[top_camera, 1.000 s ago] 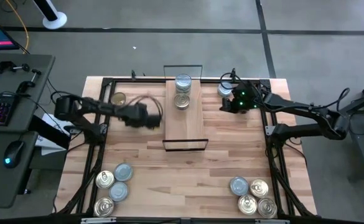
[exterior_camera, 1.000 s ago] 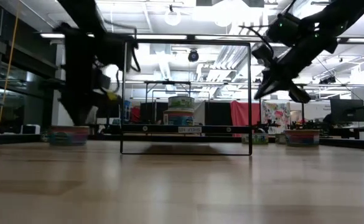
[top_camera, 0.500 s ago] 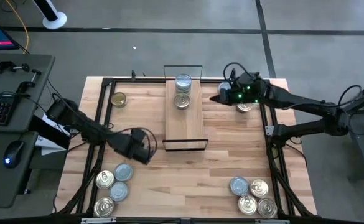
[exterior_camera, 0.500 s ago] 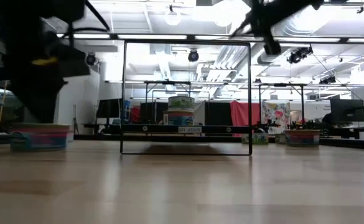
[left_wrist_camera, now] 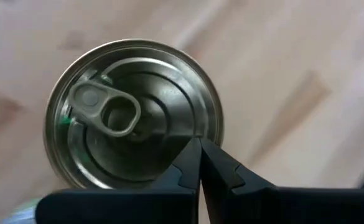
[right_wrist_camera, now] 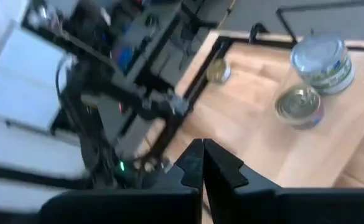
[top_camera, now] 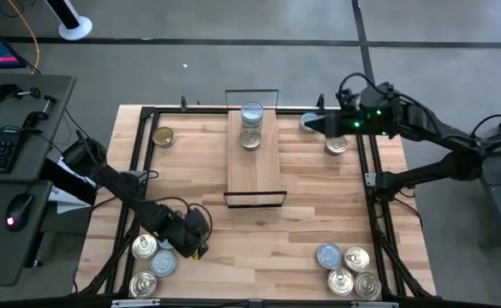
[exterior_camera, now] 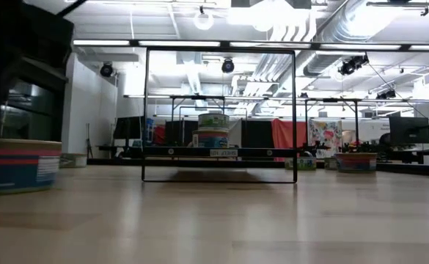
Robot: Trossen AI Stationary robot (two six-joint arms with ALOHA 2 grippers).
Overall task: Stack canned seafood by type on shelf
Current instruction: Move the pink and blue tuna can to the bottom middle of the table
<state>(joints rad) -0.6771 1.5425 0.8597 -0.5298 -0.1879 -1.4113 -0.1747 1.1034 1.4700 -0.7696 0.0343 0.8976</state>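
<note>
The left gripper (top_camera: 200, 245), fingers together, hovers over tins (top_camera: 154, 261) at the table's seven o'clock; the right gripper (top_camera: 310, 125), also closed, hangs at one o'clock beside the shelf (top_camera: 253, 162), which carries three tins (top_camera: 251, 126).

Light-wood shelf (top_camera: 252, 167) with black wire frames; silver-blue tin (top_camera: 252, 113) beside gold tin (top_camera: 250, 139). Gold-topped tin (top_camera: 163, 135) on pale striped butcher-block table (top_camera: 301, 214). Nearest tin (exterior_camera: 16, 165): pink, blue, white bands.
</note>
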